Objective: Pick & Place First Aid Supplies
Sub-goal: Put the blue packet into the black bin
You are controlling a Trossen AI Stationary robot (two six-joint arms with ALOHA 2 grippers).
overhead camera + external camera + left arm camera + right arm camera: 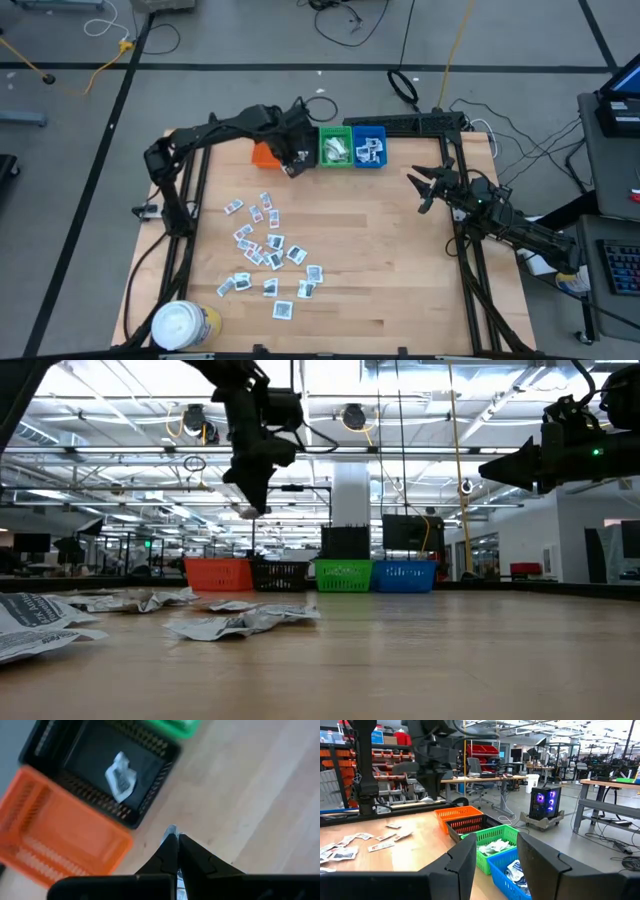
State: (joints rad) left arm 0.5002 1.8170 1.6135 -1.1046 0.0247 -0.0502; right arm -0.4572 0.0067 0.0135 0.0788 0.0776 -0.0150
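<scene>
Black fingers of the left gripper (173,845) pinch a small packet above the table by the black bin.

Left gripper hangs high over the wooden table (400,260), just in front of the black bin (90,760), which holds one crumpled white sachet (121,781); the orange bin (55,840) sits beside it, then the green bin (335,147) and blue bin (369,146), both with packets inside. Loose first aid packets (265,250) lie scattered near a white-lidded yellow tub (185,325). Right gripper (425,187) waits apart on the other side, fingers spread and holding nothing.
</scene>
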